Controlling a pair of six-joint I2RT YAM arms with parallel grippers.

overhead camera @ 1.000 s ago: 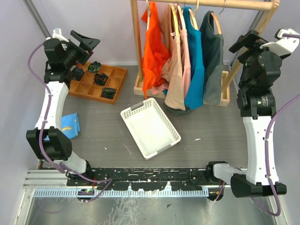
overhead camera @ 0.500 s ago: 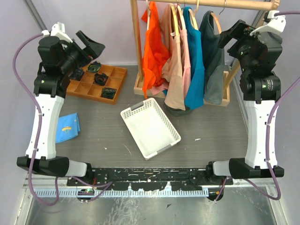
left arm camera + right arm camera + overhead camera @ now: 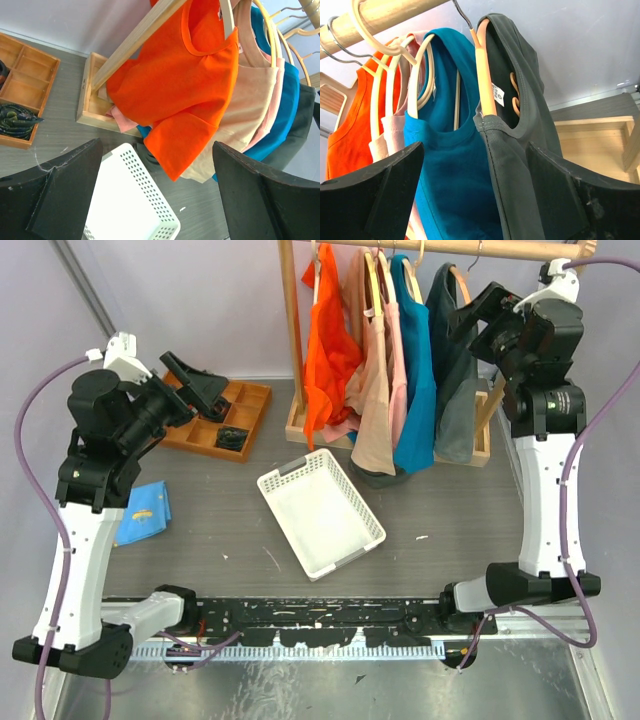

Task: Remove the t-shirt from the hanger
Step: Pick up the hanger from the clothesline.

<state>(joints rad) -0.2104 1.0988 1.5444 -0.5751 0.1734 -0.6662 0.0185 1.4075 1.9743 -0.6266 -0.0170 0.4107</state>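
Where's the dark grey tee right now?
Top view: dark grey tee hangs rightmost on the rack, beside the teal tee, facing the right gripper.

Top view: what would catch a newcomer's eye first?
The orange shirt blazes at the left end of the wooden rack at the back. A white basket lies empty at mid-table. The right pincer gapes open at the grey shirt on the rack's right end.

Your top camera looks down from above and behind the robot over the whole worktop (image 3: 450,510) and clothes rack (image 3: 292,340). Your left wrist camera faces the rack from farther off; your right wrist camera looks down at it from close. All three share the hanging shirts (image 3: 415,370).
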